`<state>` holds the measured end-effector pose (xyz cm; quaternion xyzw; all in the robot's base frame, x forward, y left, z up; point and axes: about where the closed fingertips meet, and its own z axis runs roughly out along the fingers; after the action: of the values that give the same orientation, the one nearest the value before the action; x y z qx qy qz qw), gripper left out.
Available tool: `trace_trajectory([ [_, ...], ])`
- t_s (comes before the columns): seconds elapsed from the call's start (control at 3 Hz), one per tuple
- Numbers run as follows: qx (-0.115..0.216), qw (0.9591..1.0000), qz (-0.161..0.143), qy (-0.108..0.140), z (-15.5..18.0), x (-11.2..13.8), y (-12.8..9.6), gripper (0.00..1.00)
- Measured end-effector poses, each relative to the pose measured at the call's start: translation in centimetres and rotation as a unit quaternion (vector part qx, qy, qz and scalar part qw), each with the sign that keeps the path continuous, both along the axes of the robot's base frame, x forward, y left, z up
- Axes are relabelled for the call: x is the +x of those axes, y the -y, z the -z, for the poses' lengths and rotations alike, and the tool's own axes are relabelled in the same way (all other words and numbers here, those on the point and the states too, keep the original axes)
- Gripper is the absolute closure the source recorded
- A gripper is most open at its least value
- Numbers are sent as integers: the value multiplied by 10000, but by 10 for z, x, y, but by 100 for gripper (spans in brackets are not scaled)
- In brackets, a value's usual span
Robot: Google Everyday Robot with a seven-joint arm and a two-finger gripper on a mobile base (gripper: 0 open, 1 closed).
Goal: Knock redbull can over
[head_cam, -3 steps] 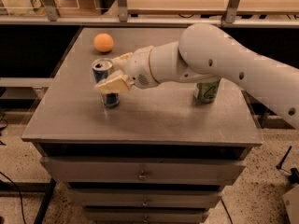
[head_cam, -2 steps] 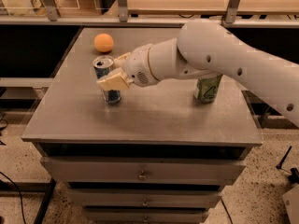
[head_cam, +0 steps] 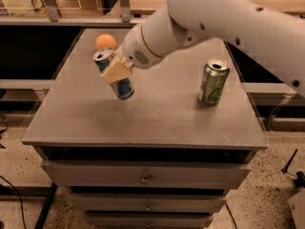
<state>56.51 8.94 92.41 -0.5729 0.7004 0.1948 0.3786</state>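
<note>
The redbull can (head_cam: pixel 124 88), slim, blue and silver, is tilted above the grey table top (head_cam: pixel 162 123). Its silver top leans up and to the left and its base points down to the right. My gripper (head_cam: pixel 116 70) is at the end of the white arm that comes in from the upper right. Its tan fingers (head_cam: pixel 119 68) are closed around the middle of the can and hide that part. The can's base hangs above the table.
A wider green can (head_cam: pixel 213 81) stands upright at the right of the table. An orange (head_cam: pixel 106 41) lies at the back left, just behind the redbull can. Drawers (head_cam: pixel 143 175) sit below the table's front edge.
The redbull can stood upright in the gripper a second ago; now it leans with its top to the left. The wrist has turned with it.
</note>
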Motion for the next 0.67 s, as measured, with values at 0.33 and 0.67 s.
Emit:
trace_trajectory([
  [0.33,-887,9960,27,-39,-15,8,-1,100],
  [0.67,-1888,9817,-195,-181,3,11,-10,100],
])
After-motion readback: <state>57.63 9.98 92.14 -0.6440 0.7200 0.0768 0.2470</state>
